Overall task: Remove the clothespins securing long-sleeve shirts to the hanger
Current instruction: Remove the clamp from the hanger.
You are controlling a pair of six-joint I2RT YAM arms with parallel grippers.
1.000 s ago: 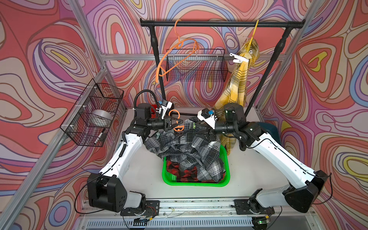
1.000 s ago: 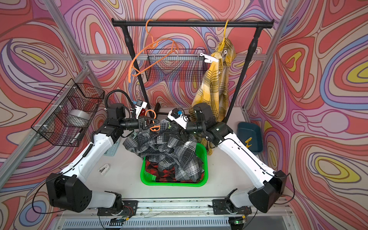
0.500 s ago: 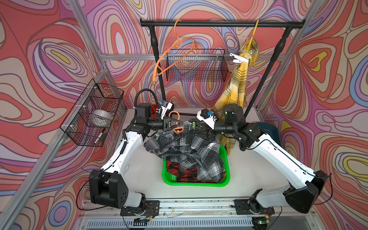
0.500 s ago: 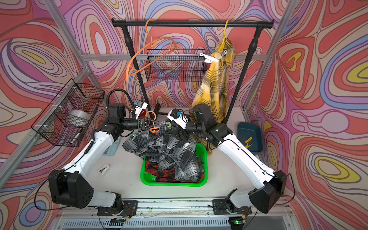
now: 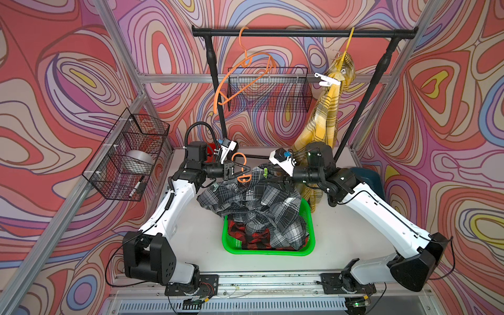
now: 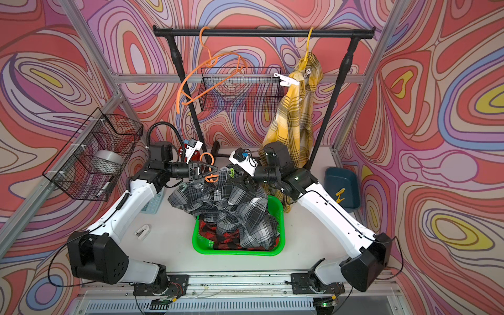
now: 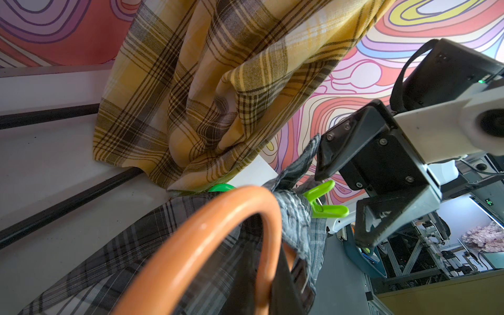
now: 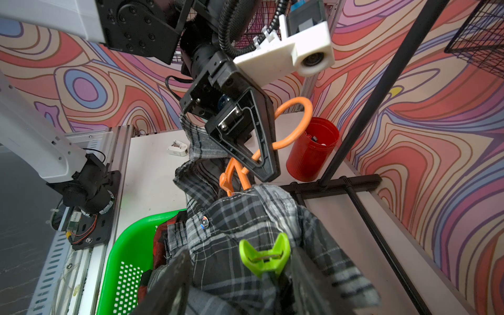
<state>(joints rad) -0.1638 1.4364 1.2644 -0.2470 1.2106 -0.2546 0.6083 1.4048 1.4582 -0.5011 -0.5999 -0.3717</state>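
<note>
Aim matters now: the right gripper (image 7: pixel 338 207), jaws parted, straddles the green clothespin (image 8: pixel 264 255) on the grey plaid shirt's (image 5: pixel 253 196) shoulder, above the green basket's (image 5: pixel 308 223) far rim. It should squeeze the flared handles squarely while the left gripper (image 8: pixel 266 171), clenched on the orange hanger (image 7: pixel 201 226), holds steady.

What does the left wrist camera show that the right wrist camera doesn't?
Only the left wrist view shows the yellow plaid shirt and the right gripper in full, jaws apart. Only the right wrist view shows the red cup and the left gripper in full, shut on the orange hanger. Both show the green clothespin clipped on the grey plaid shirt, and that hanger.
</note>
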